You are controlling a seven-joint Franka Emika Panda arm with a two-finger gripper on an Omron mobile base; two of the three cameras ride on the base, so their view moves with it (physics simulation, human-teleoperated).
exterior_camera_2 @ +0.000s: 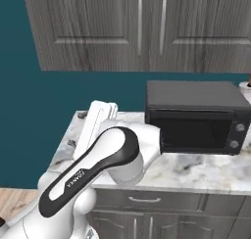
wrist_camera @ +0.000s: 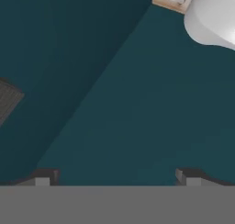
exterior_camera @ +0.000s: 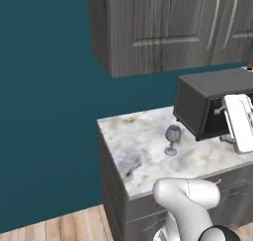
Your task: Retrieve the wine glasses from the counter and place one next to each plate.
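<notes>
On the white-grey marbled counter (exterior_camera: pixel 143 146), one small translucent grey-blue stemmed wine glass (exterior_camera: pixel 172 140) stands upright just left of the black toaster oven (exterior_camera: pixel 207 106). The white arm bends up over the counter's front edge, its hand raised beside the oven. In the hand view the dark fingers (wrist_camera: pixel 45 176) are spread wide, empty, facing the teal wall (wrist_camera: pixel 114 103).

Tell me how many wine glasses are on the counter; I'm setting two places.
1: a wine glass stands upright on the marbled counter, beside the toaster oven. No other is hidden behind the arm.
</notes>
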